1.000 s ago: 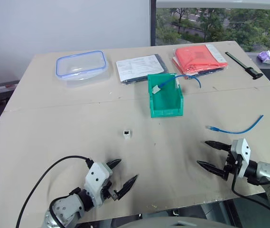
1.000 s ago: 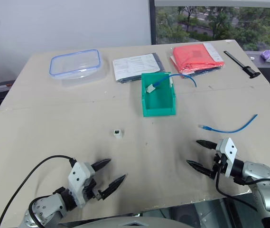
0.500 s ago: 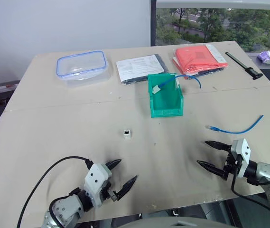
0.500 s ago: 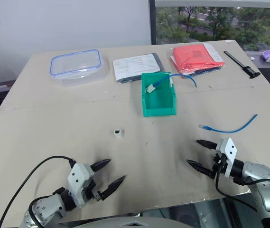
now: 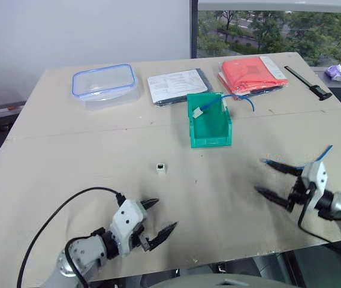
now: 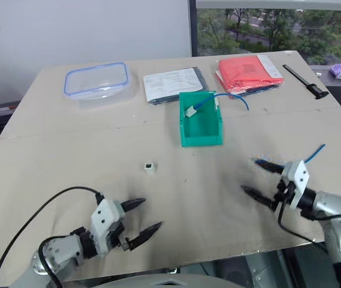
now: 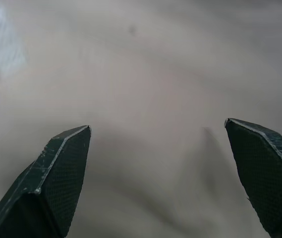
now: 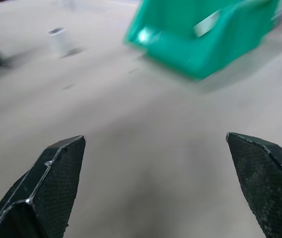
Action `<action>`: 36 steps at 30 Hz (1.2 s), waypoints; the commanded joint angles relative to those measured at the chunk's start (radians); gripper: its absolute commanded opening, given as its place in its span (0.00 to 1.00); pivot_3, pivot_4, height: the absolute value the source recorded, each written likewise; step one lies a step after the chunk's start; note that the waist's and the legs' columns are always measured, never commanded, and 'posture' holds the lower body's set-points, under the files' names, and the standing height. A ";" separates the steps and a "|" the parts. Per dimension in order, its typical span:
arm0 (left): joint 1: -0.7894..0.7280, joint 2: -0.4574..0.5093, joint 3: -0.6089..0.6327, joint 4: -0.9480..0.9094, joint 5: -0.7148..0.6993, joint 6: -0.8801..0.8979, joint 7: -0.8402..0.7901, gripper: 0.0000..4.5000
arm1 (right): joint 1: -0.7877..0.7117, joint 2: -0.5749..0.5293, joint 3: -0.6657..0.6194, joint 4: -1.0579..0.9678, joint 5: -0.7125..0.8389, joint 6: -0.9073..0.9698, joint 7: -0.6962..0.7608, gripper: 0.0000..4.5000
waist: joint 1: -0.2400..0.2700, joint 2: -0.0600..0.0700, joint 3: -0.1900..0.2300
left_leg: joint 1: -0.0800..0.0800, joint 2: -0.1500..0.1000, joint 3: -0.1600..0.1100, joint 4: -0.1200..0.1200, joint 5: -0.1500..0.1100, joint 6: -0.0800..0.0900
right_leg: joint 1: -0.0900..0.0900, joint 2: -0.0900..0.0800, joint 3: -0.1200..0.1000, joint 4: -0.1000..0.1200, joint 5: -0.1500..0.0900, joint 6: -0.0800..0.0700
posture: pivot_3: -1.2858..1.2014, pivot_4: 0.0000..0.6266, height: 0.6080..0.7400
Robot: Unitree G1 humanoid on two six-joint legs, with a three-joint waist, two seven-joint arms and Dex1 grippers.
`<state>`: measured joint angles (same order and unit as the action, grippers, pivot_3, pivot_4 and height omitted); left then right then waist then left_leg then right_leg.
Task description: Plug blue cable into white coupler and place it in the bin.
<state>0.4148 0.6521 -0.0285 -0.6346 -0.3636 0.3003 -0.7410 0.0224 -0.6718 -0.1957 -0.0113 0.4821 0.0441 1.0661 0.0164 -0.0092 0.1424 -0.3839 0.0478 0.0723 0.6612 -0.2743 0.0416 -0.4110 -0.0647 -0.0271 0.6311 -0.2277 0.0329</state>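
Head views: the bin [image 5: 209, 127] stands near the middle of the table [image 5: 68, 162], its low cut-away front toward the robot. Inside it lies a second blue cable [image 5: 233, 98] with its own white block, and that cable trails out over the bin's far right edge. The white coupler [image 5: 160, 168] sits alone on the table, nearer the robot than the bin and to its left. The blue cable [image 5: 314, 158] lies on the table to the right of the bin and nearer the robot, partly hidden behind the right gripper [image 5: 271, 177], whose 2 fingers are spread wide with nothing between them. The left gripper [image 5: 159, 216] hangs low over the table, well to the near left of the bin, its 2 fingers likewise spread and empty. Beyond the bin lie a clear container [image 5: 103, 84] with a blue rim, a sheet of papers [image 5: 176, 85] and a red packet [image 5: 251, 74].

Left wrist view: 2 fingertips [image 7: 64, 163] stand far apart over bare table.

Right wrist view: 2 fingertips [image 8: 56, 173] stand far apart; ahead are the bin and, beside it, the coupler.
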 commanded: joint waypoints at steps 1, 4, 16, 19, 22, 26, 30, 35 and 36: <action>-0.131 0.049 -0.019 -0.082 -0.093 0.111 -0.054 0.98 | -0.065 -0.070 -0.024 0.131 -0.037 -0.013 0.051 1.00 | 0.001 0.000 0.000 | -0.001 0.000 0.000 0.003 0.000 0.000 | 0.000 0.000 0.000 0.002 0.000 0.000 | 0.52 0.24 1.00; -0.262 0.089 -0.066 -0.082 -0.096 0.179 -0.087 0.98 | -0.159 -0.110 0.022 0.284 -0.105 -0.037 0.080 1.00 | -0.003 -0.001 0.000 | -0.001 -0.001 0.001 0.005 0.000 0.000 | 0.001 0.000 0.001 0.004 0.000 0.000 | 0.52 0.24 1.00; -0.420 0.141 -0.065 -0.075 -0.133 0.238 -0.144 1.00 | -0.416 -0.083 0.139 0.557 -0.205 -0.078 0.196 0.82 | -0.025 -0.006 0.005 | 0.002 0.000 0.000 0.007 0.000 0.000 | 0.000 0.002 0.005 0.010 0.001 0.003 | 0.52 0.24 1.00; -0.422 0.119 -0.053 -0.067 -0.135 0.218 -0.126 1.00 | -0.421 -0.077 0.144 0.557 -0.205 -0.074 0.202 0.50 | -0.022 -0.006 0.006 | 0.001 0.000 0.000 0.007 0.000 0.000 | 0.000 0.002 0.005 0.010 0.001 0.003 | 0.52 0.24 1.00; -0.438 0.092 -0.056 -0.062 -0.133 0.216 -0.101 1.00 | -0.421 -0.072 0.149 0.551 -0.205 -0.073 0.209 0.17 | -0.022 -0.006 0.006 | 0.001 0.000 0.001 0.008 0.000 0.000 | 0.000 0.002 0.006 0.010 0.001 0.002 | 0.52 0.24 1.00; -0.454 0.073 -0.065 -0.050 -0.125 0.213 -0.093 1.00 | -0.423 -0.056 0.161 0.521 -0.203 -0.073 0.214 0.01 | -0.023 -0.006 0.006 | 0.001 -0.001 0.001 0.008 0.000 0.000 | 0.000 0.002 0.008 0.010 0.001 0.002 | 0.52 0.24 1.00; -0.464 0.087 -0.061 -0.034 -0.113 0.204 -0.108 1.00 | -0.413 -0.024 0.204 0.387 -0.194 -0.039 0.224 0.01 | -0.030 -0.006 0.006 | 0.002 0.000 0.001 0.008 0.000 0.000 | 0.000 0.002 0.008 0.011 0.001 0.003 | 0.52 0.24 1.00; -0.500 0.144 -0.049 0.012 -0.079 0.185 -0.153 1.00 | -0.426 0.046 0.332 0.183 -0.235 0.052 0.200 0.01 | -0.028 -0.006 0.006 | 0.002 0.001 0.000 0.008 0.000 0.000 | 0.000 0.004 0.007 0.011 0.002 0.004 | 0.52 0.24 1.00; -0.508 0.150 -0.045 0.020 -0.080 0.184 -0.158 1.00 | -0.431 0.056 0.349 0.162 -0.240 0.066 0.198 0.01 | -0.027 -0.006 0.006 | 0.002 0.001 -0.001 0.008 0.000 0.000 | 0.000 0.004 0.006 0.011 0.002 0.004 | 0.52 0.24 1.00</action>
<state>-0.0790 0.7927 -0.0990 -0.6120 -0.4488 0.5085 -0.8842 -0.3905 -0.6160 0.1365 0.2125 0.2493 0.0841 1.2679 -0.0108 -0.0152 0.1488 -0.3822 0.0488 0.0717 0.6688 -0.2742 0.0416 -0.4116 -0.0608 -0.0208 0.6426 -0.2261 0.0358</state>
